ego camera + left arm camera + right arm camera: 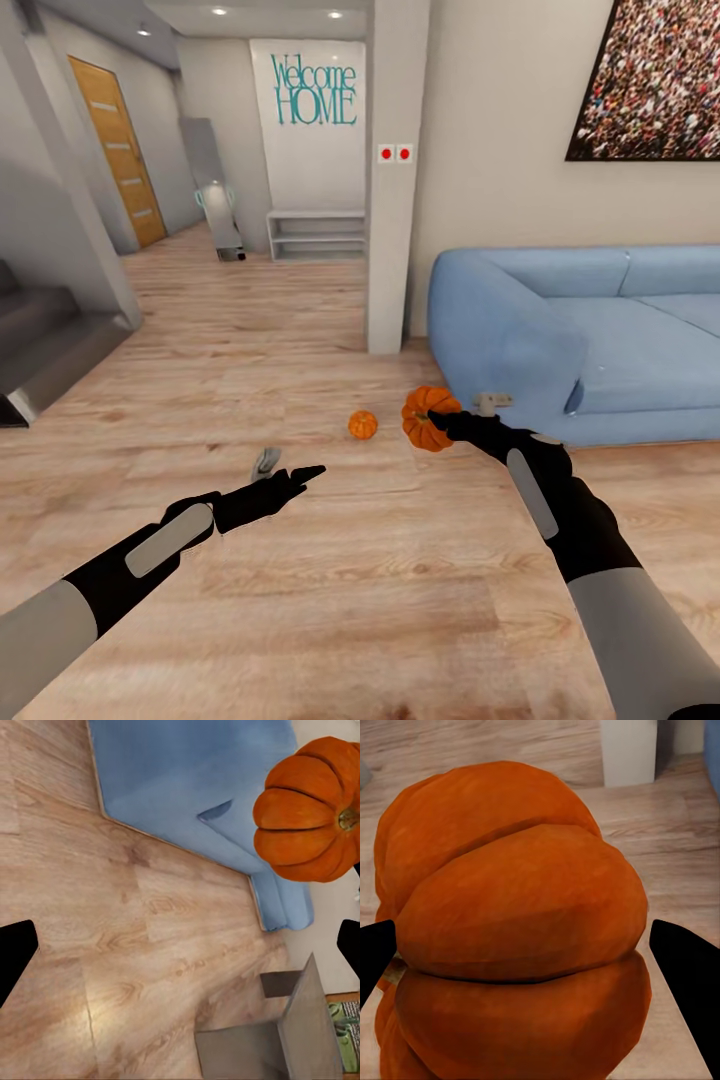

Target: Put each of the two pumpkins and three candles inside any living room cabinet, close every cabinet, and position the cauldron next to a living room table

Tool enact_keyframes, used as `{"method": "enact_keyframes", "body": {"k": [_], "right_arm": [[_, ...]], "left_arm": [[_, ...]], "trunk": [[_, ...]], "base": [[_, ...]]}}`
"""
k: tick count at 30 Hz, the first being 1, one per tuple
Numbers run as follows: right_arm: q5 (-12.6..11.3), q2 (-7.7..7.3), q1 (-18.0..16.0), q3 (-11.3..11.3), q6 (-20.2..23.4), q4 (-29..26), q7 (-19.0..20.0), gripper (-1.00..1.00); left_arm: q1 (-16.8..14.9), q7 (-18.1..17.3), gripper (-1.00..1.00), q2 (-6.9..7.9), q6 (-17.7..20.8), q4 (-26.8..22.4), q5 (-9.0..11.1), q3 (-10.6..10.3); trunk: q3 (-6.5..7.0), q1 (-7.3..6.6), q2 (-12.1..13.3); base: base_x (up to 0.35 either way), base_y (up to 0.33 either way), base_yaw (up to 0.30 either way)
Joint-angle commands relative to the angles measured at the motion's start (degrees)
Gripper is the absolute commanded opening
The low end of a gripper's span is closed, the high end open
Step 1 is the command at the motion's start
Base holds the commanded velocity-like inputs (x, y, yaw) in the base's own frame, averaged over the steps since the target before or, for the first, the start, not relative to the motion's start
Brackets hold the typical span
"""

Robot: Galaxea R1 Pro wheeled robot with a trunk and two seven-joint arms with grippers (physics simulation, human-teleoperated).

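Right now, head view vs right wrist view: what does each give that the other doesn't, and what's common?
Head view alone: the second pumpkin lying on the floor, the empty left gripper, the blue sofa and the Welcome HOME wall.

Right wrist view alone: a close-up of the held pumpkin's ribs, with a finger on each side.

Shared: the held pumpkin in the right gripper, wooden floor, the pale pillar.

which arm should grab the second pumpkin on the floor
Left. The left gripper is open and empty. The right gripper is already shut on the held pumpkin.
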Motion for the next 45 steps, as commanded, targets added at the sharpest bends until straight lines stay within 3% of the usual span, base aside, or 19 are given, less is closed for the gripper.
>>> {"method": "enact_keyframes", "body": {"k": [1, 22, 25, 26, 27, 29, 30, 37, 45], "right_arm": [[-0.17, 0.01, -0.02, -0.01, 0.01, -0.05, 0.00, -1.00], [-0.26, -0.31, 0.06, -0.21, 0.18, -2.40, 0.08, -1.00], [-3.50, -0.50, 0.06, -0.28, 1.79, -2.83, 2.69, -1.00], [-7.66, -0.98, 0.05, -0.33, 4.76, -3.08, 6.05, -1.00], [-9.75, -1.52, 0.05, -0.39, 6.00, -3.14, 7.92, -1.00], [-13.70, -3.71, 0.06, -0.87, 7.74, -3.21, 12.14, -1.00], [-15.90, -5.78, 0.04, -1.12, 8.48, -3.24, 15.82, -1.00], [-17.86, -7.61, 0.04, -1.32, 8.96, -3.17, 26.03, -1.00], [-18.04, -7.71, 0.06, -1.33, 8.97, -3.16, 27.41, -1.00]], "left_arm": [[0.00, 0.00, 1.00, 0.00, 0.00, 0.00, -0.01, -0.01], [0.00, 0.00, 1.00, 0.06, 0.00, 0.08, -0.01, 0.00], [0.00, 0.00, 1.00, 0.08, 0.00, 0.09, 0.01, 0.02], [0.00, 0.00, 1.00, 0.08, 0.00, 0.09, -0.01, 0.03], [0.00, 0.02, 1.00, 0.09, 0.00, 0.09, -0.01, 0.01], [0.00, 0.04, 1.00, 0.03, 0.00, 0.09, 0.00, 0.00], [0.00, 0.07, 1.00, 0.01, 0.00, 0.09, 0.00, -0.03], [0.00, 0.09, 1.00, -0.02, -0.04, 0.17, -0.01, -0.05], [0.00, 0.09, 1.00, 0.00, -0.01, 0.18, 0.00, -0.04]], "trunk": [[0.00, 0.00, 0.00], [0.00, 0.00, 0.00], [0.00, 0.00, 0.00], [0.00, 0.00, 0.00], [0.00, 0.00, 0.00], [0.00, 0.00, 0.00], [0.00, 0.00, 0.00], [0.00, 0.00, 0.00], [0.00, 0.00, 0.00]], "base": [[0.337, 0.107, 0.000], [0.337, 0.107, 0.000], [0.337, 0.107, 0.000], [0.337, 0.107, 0.000], [0.337, 0.108, 0.000], [0.337, 0.108, 0.000], [0.337, 0.108, 0.000], [0.337, 0.108, 0.000], [0.337, 0.108, 0.000]]}}
